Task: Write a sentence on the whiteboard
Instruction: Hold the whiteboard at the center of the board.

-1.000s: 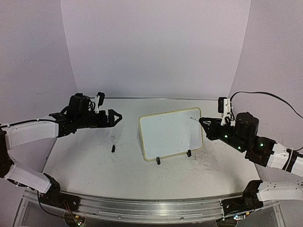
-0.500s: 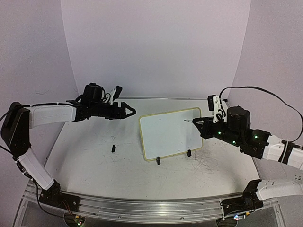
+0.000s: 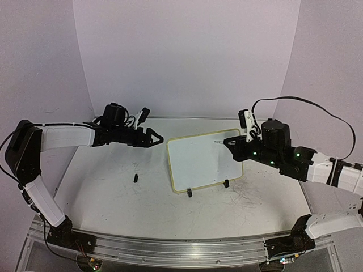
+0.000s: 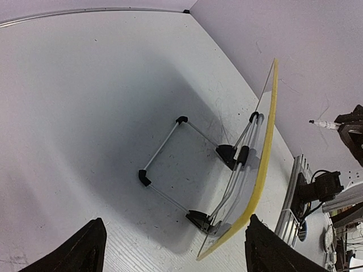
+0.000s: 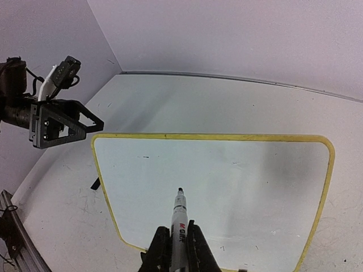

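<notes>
Both reach inward, outstretched: left pincer (image 3: 156,139) spread beside the whiteboard (image 3: 201,164), right pincer (image 3: 229,142) clamped on a marker (image 5: 179,220).

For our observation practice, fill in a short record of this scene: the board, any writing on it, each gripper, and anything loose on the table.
whiteboard: propped at a tilt on its wire stand, on the table
writing: none visible; surface blank
right gripper: shut on a marker, uncapped tip at the board's upper right; contact unclear
left gripper: open, empty, beside the board's upper left corner
loose item: small black piece on the table, left of the board
</notes>
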Robot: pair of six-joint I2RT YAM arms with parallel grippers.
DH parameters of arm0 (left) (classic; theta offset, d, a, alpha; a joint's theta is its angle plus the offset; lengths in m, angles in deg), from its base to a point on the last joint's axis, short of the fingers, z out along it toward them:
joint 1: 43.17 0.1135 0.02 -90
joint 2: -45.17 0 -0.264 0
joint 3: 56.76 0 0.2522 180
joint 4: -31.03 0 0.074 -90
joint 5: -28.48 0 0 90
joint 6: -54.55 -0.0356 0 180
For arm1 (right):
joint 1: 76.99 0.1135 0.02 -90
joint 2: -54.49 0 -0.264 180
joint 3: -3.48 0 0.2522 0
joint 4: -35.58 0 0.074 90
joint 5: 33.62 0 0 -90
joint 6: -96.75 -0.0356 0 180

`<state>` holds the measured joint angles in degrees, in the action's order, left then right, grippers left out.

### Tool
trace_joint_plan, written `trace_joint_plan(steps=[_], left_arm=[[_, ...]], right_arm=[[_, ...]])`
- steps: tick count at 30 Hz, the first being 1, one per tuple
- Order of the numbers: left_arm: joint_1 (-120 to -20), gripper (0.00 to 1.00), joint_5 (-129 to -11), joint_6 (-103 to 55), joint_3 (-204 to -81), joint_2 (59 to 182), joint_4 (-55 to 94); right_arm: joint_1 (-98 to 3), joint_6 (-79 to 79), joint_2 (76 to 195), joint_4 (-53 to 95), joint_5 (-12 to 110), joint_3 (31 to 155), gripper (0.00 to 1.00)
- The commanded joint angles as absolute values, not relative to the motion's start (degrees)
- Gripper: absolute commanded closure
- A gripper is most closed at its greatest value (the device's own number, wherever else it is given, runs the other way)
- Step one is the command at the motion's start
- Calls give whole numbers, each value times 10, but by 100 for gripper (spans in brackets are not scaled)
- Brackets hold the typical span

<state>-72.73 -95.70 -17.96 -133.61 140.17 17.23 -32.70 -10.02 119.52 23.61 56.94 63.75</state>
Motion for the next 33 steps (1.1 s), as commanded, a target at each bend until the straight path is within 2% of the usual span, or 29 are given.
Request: trace_joint_plan(steps=[1,6,11,15,23,33], left_arm=[[-726,14,-988,-175,-1337,1395,197],[-726,17,-974,-146,-1337,1397,203],[-726,25,-954,-127,-1342,1400,204],[-726,30,-982,-150,-1326,1402,232],[-727,30,-1047,-179,-1301,1389,268],[-737,32,-1105,-145,-1335,1442,298]], right_arm=[[-325,-85,1211,245,546,679,100],[-316,-73,1228,244,538,703,100],[-304,-51,1241,246,538,714,100],[-294,-26,1256,244,529,729,100],[-294,26,1274,244,559,747,100],[-294,23,1281,275,549,750,100]])
